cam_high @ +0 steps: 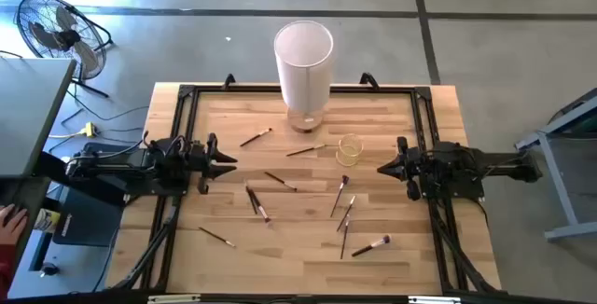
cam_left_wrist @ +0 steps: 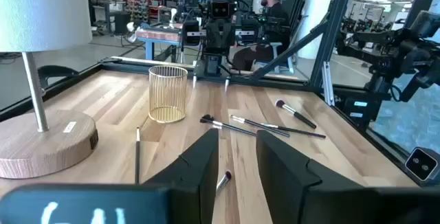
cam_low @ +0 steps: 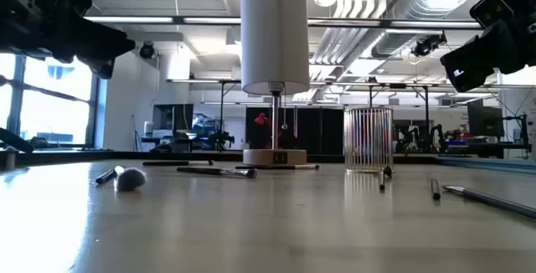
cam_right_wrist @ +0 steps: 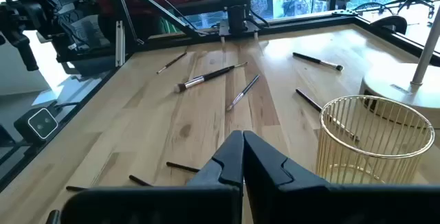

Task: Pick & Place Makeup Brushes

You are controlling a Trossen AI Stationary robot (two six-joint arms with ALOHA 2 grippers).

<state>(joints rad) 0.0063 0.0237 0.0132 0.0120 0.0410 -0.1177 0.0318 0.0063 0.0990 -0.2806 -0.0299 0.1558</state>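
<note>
Several thin makeup brushes lie flat and scattered on the wooden table, among them one [cam_high: 256, 137] near the lamp, a crossed pair [cam_high: 256, 203] at the middle, and a fluffy-tipped one [cam_high: 371, 245] toward the near edge. My left gripper [cam_high: 229, 162] hovers open at the table's left side, above the wood. A brush tip [cam_left_wrist: 223, 180] shows between its fingers, lower down on the table. My right gripper [cam_high: 382, 167] hovers shut at the right side, next to the wire cup [cam_high: 349, 148], and touches nothing. Other brushes [cam_right_wrist: 210, 77] lie beyond it.
A tall white cylinder lamp [cam_high: 303, 57] stands on a round wooden base [cam_left_wrist: 41, 141] at the far middle. The small yellowish wire cup [cam_right_wrist: 375, 135] stands upright beside it. A black frame [cam_high: 187, 94] rims the table. A person's hand [cam_high: 11, 220] shows off the left edge.
</note>
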